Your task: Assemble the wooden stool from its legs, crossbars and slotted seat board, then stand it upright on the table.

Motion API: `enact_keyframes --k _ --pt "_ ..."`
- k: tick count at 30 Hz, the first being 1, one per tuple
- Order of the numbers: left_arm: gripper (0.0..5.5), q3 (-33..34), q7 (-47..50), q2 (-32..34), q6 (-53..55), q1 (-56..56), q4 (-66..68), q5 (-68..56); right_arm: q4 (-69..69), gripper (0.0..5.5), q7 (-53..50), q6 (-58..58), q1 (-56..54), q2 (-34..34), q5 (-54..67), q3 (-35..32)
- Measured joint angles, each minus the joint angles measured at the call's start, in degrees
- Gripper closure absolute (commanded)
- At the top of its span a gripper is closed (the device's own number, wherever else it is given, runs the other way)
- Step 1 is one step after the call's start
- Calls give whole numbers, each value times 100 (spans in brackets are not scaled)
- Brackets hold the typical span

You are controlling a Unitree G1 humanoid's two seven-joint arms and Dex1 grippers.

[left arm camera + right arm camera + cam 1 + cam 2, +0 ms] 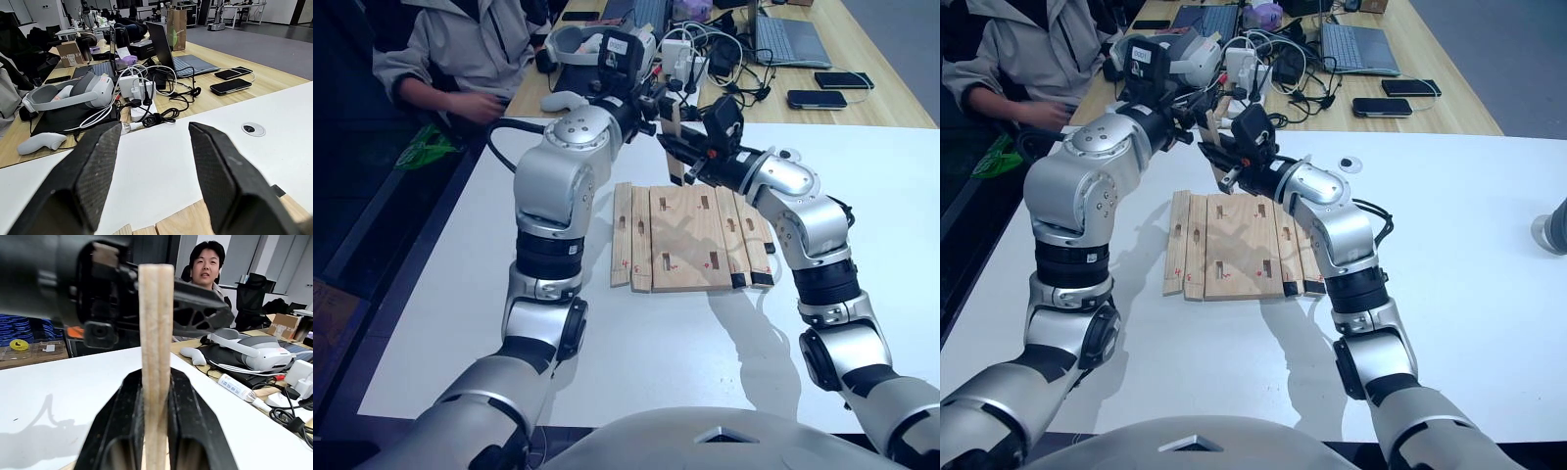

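Observation:
My right gripper (687,155) is shut on a wooden leg (675,132), holding it upright above the far edge of the slotted seat board (688,240). In the right wrist view the leg (156,347) stands clamped between the two black fingers (190,431). My left gripper (654,101) hovers open just beside the leg's top end, and its two pads (83,181) have nothing between them. The seat board lies flat on the white table (862,196). Two wooden bars (631,235) lie against its left side and two more (752,240) against its right side.
Behind the white table stands a wooden desk (862,59) with laptops, phones, cables, a headset (68,95) and a controller (41,142). A person (460,49) sits at the far left. A round cable port (1349,164) is set in the white table.

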Motion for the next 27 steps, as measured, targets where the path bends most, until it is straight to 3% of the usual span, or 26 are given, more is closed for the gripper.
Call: enact_keyframes --k 27 --pt "296 -49 -74 -2 93 105 -45 228 2700 512 403 -1349 -1115 412 -535 67"
